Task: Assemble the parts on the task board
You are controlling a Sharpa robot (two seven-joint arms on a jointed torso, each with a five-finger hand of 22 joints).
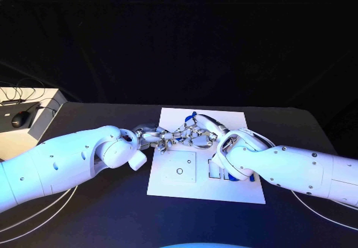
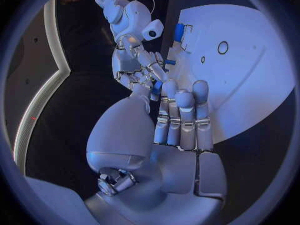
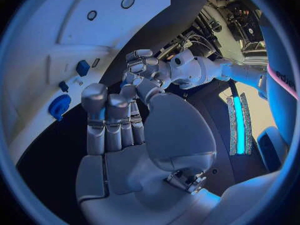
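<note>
Left hand point(image 1: 153, 138), right hand point(image 1: 195, 135) — fingers meeting over task board point(image 1: 205, 192).

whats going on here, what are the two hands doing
Both of the robot's hands meet over the left edge of the white task board. The left hand and right hand have their fingers bunched together around a small blue part, apparently passing or adjusting it. Which hand actually holds it is unclear. Other blue parts sit on the board.

One task board point(image 1: 205, 186) — white. Two hands: left hand point(image 1: 153, 138), right hand point(image 1: 195, 133). Three blue parts point(image 3: 82, 67) point(image 3: 63, 86) point(image 3: 59, 106) on it in the right wrist view — others hard to tell.
</note>
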